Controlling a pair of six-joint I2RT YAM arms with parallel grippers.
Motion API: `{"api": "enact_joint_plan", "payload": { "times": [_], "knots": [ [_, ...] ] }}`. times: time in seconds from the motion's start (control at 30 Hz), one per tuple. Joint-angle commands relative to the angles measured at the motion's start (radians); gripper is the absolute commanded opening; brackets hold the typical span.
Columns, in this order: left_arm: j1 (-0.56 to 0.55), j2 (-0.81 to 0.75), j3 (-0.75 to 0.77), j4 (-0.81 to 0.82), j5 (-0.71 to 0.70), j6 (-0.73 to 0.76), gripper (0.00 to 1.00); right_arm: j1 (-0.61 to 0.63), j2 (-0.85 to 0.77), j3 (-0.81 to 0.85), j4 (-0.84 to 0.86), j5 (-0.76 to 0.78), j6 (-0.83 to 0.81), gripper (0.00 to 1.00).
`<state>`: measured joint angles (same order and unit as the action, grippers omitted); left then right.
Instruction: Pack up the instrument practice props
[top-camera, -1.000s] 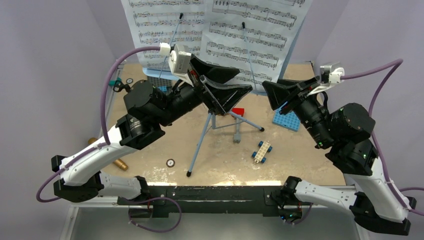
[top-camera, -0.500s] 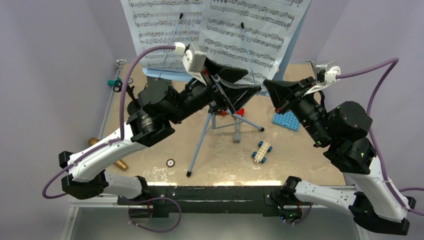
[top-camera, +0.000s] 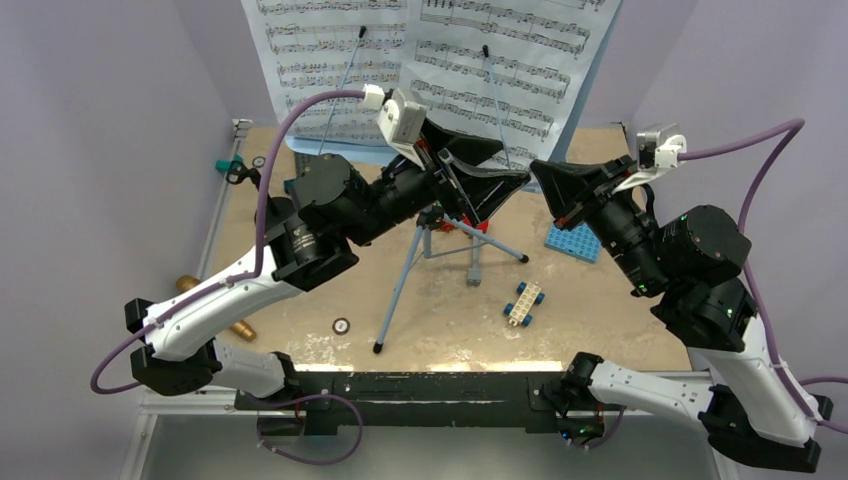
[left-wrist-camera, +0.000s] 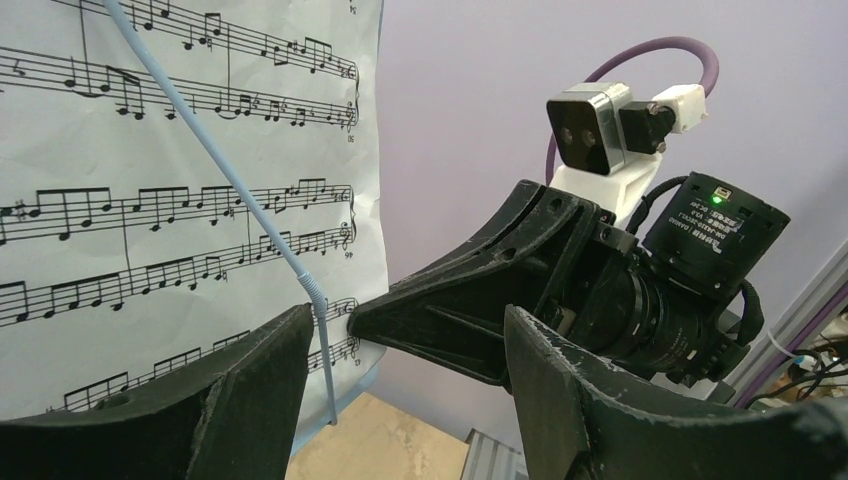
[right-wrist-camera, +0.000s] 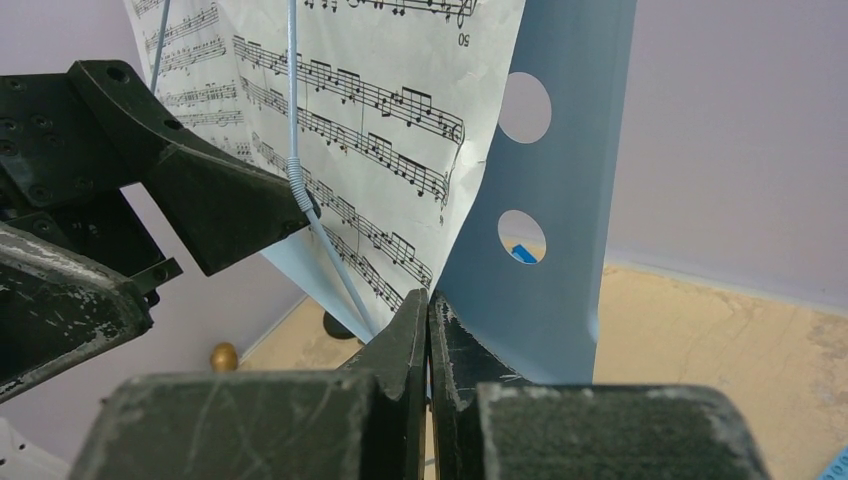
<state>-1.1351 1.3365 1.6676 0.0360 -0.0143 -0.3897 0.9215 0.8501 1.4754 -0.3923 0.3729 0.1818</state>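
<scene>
The light-blue tripod music stand (top-camera: 415, 262) stands mid-table with white sheet-music pages (top-camera: 440, 60) on its perforated desk (right-wrist-camera: 540, 200). My right gripper (top-camera: 541, 177) is shut on the lower right corner of the right page (right-wrist-camera: 400, 120), at the desk's edge; I cannot tell whether the desk is pinched too. My left gripper (top-camera: 497, 172) is open and empty just left of it, its jaws apart beside the blue wire page holder (left-wrist-camera: 240, 190). The gold-brown toy microphone (top-camera: 238, 326) lies at the left, partly under my left arm. The black mic stand (top-camera: 238, 172) is at the far left.
A blue studded baseplate (top-camera: 572, 240) lies under my right arm. A white and blue wheeled brick (top-camera: 523, 302) sits right of the tripod legs, and a red brick (top-camera: 478, 224) is behind them. A small round disc (top-camera: 341, 324) lies near the front.
My left arm has moved a little to the right, keeping its open gripper at the right page beside the right gripper. The right gripper has shut and stayed nearly still.
</scene>
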Motion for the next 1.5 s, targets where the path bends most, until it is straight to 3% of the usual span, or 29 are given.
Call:
{"api": "enact_joint_plan", "payload": {
  "times": [0.0,0.77,1.47],
  "knots": [
    [-0.008,0.026,0.058,0.03,0.01,0.005,0.73,-0.006,-0.006,0.034,0.003,-0.021,-0.016,0.0],
    [-0.006,0.044,0.043,0.03,0.01,0.005,0.73,-0.006,-0.031,0.018,-0.018,-0.036,-0.012,0.0],
    [-0.006,-0.076,-0.085,0.03,0.01,0.005,0.73,-0.006,-0.046,0.014,-0.022,-0.031,-0.016,0.0]
  ]
}}
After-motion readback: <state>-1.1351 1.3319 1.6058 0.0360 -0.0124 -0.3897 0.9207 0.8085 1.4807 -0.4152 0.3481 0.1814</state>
